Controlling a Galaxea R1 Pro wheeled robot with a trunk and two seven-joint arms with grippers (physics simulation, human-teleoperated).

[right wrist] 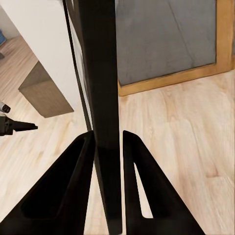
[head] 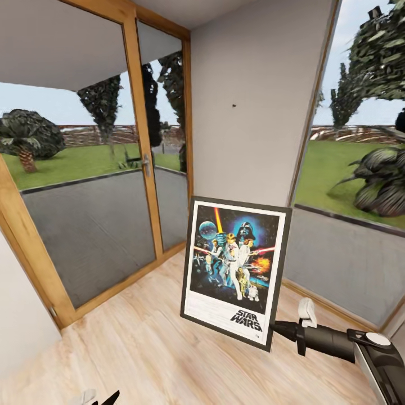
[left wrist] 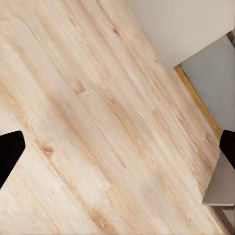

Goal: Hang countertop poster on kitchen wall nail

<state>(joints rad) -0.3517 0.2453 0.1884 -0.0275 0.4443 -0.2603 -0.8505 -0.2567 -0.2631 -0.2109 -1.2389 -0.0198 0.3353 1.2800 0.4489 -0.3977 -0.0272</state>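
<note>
The poster (head: pixel 233 269) hangs upright in the air, slightly tilted, with its Star Wars artwork facing me and its black frame at the lower right held by my right gripper (head: pixel 274 331). Seen edge-on in the right wrist view, the poster's frame (right wrist: pixel 100 78) runs between the two dark fingers (right wrist: pixel 73 176), which are shut on it. A wall nail (head: pixel 234 105) is a tiny dark speck on the pale grey wall (head: pixel 259 129), well above the poster. My left gripper (left wrist: pixel 117 147) is open over the wooden floor, fingertips (left wrist: pixel 10 152) far apart; it also shows low down (head: pixel 98 398).
A wood-framed glass door (head: pixel 90 169) with a handle stands to the left, and a large window (head: pixel 360 185) to the right of the wall strip. Light wooden floor (head: pixel 140 343) lies below. A white wall (head: pixel 22 332) is at the near left.
</note>
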